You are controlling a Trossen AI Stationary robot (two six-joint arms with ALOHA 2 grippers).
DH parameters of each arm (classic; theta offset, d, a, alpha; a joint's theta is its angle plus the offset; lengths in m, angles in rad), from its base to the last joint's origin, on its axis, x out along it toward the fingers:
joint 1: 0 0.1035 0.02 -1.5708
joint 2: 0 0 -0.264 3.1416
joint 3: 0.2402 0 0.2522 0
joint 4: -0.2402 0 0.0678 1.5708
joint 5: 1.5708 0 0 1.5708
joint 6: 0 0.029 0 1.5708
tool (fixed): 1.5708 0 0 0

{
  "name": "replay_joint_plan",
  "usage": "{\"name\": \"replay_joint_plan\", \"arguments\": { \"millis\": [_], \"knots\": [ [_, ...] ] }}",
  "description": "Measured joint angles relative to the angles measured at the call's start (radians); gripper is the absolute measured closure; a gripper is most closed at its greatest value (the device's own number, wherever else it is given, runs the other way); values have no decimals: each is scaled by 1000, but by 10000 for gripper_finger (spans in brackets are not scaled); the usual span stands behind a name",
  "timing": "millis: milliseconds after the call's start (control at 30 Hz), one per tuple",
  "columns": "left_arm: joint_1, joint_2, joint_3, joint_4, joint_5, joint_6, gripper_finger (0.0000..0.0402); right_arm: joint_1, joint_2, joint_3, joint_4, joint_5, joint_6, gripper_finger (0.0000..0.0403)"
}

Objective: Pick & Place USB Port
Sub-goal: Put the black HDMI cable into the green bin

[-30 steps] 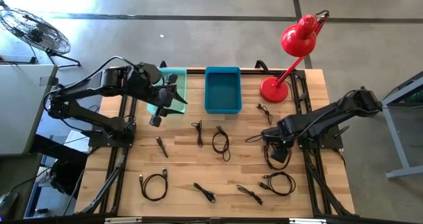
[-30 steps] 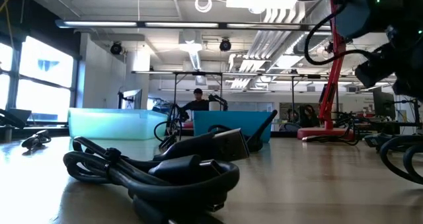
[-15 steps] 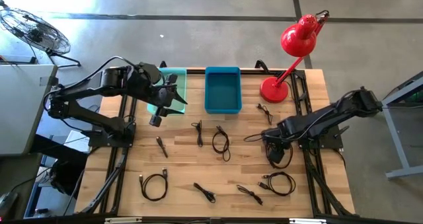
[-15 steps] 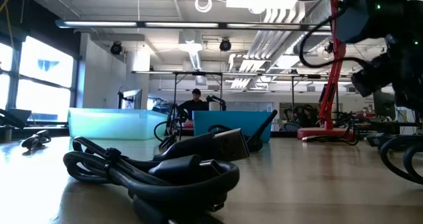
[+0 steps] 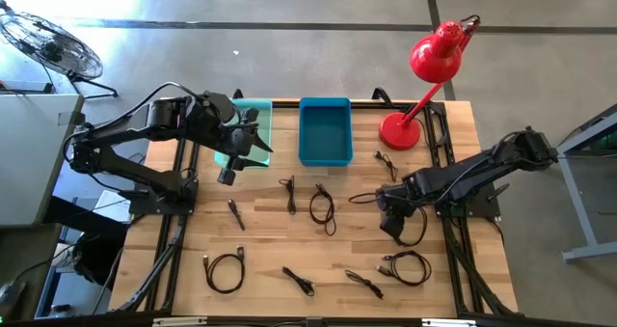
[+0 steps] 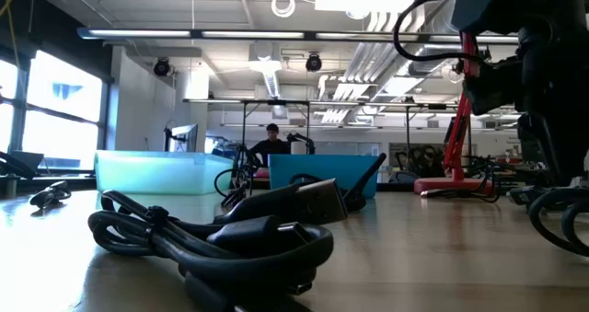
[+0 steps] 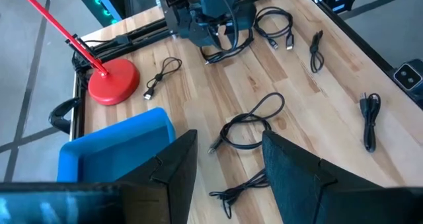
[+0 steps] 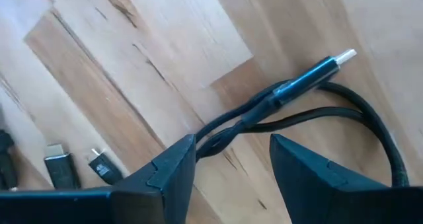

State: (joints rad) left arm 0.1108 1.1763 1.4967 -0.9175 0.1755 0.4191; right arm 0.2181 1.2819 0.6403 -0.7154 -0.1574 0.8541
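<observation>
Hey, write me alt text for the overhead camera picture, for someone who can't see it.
Seen from above, a wooden table scattered with coiled black cables: the right tool hangs open over a cable loop near the right edge, while the left tool waits open beside a teal bin. A blue bin and red lamp line the far edge.

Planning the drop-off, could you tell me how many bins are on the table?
2: the teal bin at the back edge, and the blue bin beside it. None seem hidden.
</observation>
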Motion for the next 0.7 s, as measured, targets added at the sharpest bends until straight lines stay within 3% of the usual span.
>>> {"name": "replay_joint_plan", "arguments": {
  "millis": [533,700],
  "knots": [
    [0,0,0,-34,0,-29,236,1,178,2,107,15,-6,220],
    [0,0,0,-34,-2,-32,236,-1,224,7,87,6,-5,275]
  ]
}}
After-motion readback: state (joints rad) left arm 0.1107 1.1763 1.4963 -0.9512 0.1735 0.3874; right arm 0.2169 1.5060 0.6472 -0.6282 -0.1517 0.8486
